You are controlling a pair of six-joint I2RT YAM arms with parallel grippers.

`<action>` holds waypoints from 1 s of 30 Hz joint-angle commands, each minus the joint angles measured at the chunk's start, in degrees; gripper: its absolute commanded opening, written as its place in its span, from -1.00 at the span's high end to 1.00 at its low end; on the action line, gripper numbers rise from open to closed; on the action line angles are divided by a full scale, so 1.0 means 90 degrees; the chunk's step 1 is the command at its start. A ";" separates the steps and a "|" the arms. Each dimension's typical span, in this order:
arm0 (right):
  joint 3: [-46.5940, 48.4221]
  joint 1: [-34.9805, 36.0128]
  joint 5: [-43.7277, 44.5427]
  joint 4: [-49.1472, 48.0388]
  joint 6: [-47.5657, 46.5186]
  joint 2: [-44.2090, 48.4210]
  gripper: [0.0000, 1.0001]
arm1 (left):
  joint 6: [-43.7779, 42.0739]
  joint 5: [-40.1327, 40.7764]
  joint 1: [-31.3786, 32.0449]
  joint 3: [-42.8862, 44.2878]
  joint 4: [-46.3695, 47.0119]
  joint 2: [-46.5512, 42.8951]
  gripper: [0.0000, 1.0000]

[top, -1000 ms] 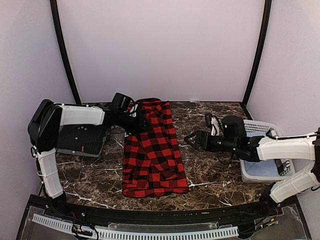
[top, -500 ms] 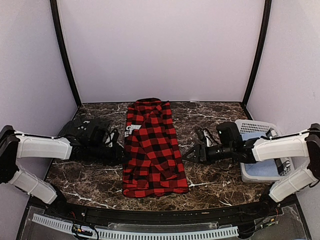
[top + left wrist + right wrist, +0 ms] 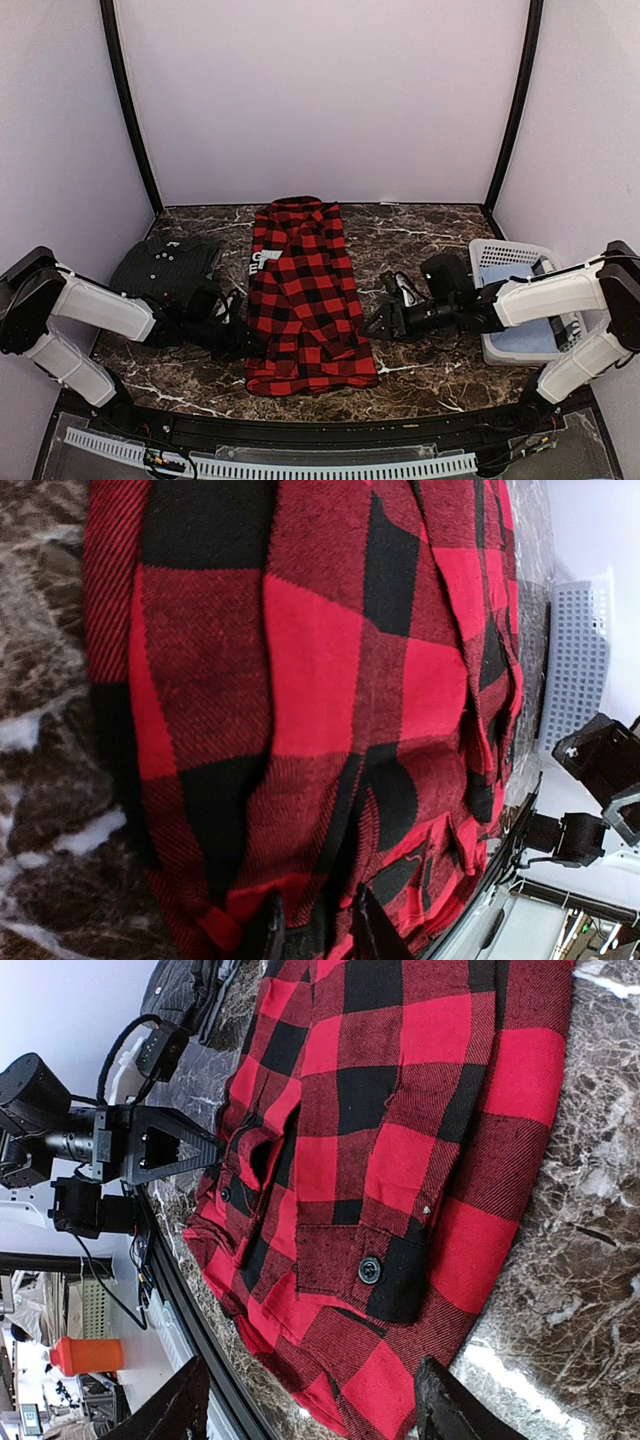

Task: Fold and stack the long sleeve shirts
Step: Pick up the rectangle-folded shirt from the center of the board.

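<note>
The red-and-black flannel shirt (image 3: 305, 300) lies folded in a long strip down the middle of the table, its white-lettered black patch (image 3: 263, 262) on the left edge. The dark charcoal shirt (image 3: 165, 268) lies folded at the left. My left gripper (image 3: 250, 345) is low at the flannel's near left edge. In the left wrist view its fingers (image 3: 270, 932) stand close together with a crease of flannel (image 3: 300, 680) between them. My right gripper (image 3: 375, 328) is open at the flannel's right edge. In the right wrist view it (image 3: 312, 1410) spans the near corner of the flannel (image 3: 400, 1110).
A white plastic basket (image 3: 515, 255) stands at the right edge, under the right arm; it also shows in the left wrist view (image 3: 575, 660). The table is dark marble (image 3: 430, 230) with a black rail along the near edge (image 3: 320, 430).
My left arm swung from the flannel's far end down its left side to the near left edge. My right gripper moved nearer and leftward, up to the flannel's right edge.
</note>
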State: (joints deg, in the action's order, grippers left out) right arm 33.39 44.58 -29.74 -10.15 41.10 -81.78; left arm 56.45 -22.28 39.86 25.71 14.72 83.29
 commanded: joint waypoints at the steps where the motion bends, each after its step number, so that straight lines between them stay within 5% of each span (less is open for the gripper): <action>1: 0.0100 0.0064 0.0043 -0.0007 0.0006 -0.0188 -0.33 | 0.0189 -0.0112 0.0110 -0.0256 0.0172 0.0270 0.55; 7: 0.0239 0.0092 0.0143 0.0313 -0.0062 -0.0334 -0.33 | 0.0102 -0.0114 0.0140 -0.0088 -0.0289 -0.0320 0.55; 17: -0.0168 0.0103 0.0272 0.0446 0.0233 -0.0162 -0.26 | -0.0127 0.0519 0.0142 0.0159 -0.2593 -0.1871 0.44; 30: -0.0151 0.0164 0.0143 -0.0261 0.0336 -0.0899 -0.20 | 0.0009 0.0418 0.0083 -0.0258 -0.1975 -0.1503 0.35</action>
State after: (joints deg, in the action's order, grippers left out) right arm 31.03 45.67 -27.40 -8.36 43.64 -86.85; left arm 56.45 -18.20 40.77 24.53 -4.36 67.59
